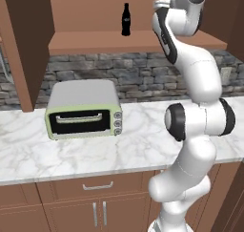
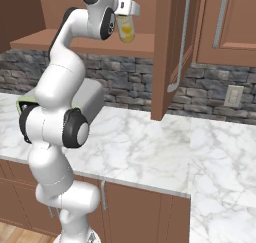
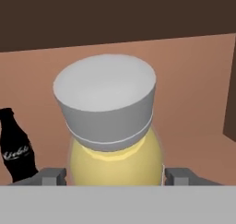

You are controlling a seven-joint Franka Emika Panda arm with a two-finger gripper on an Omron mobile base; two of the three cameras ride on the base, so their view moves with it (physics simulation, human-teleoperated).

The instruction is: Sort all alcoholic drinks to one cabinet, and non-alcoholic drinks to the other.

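My gripper (image 2: pixel 126 18) is raised at the open wall cabinet and is shut on the yellow bottle (image 2: pixel 127 33), which hangs upright just above the cabinet's shelf floor (image 2: pixel 142 43). In the hand view the whitish cap and yellow body of that bottle (image 3: pixel 115 161) sit between the two fingertips (image 3: pixel 51 176) of the gripper (image 3: pixel 115 177). The small black cola bottle (image 1: pixel 126 19) stands upright on the same shelf (image 1: pixel 90 43), to the left of the yellow one (image 3: pixel 15 149). The cabinet's door (image 2: pixel 170 52) is swung open.
A second wall cabinet (image 2: pixel 230 24) at the right has its door closed. A silver-and-green toaster oven (image 1: pixel 83 109) stands on the marble counter (image 1: pixel 143 147) below the shelf. Behind it is a stone backsplash (image 1: pixel 138 76), and lower drawers (image 1: pixel 95 185) are under the counter.
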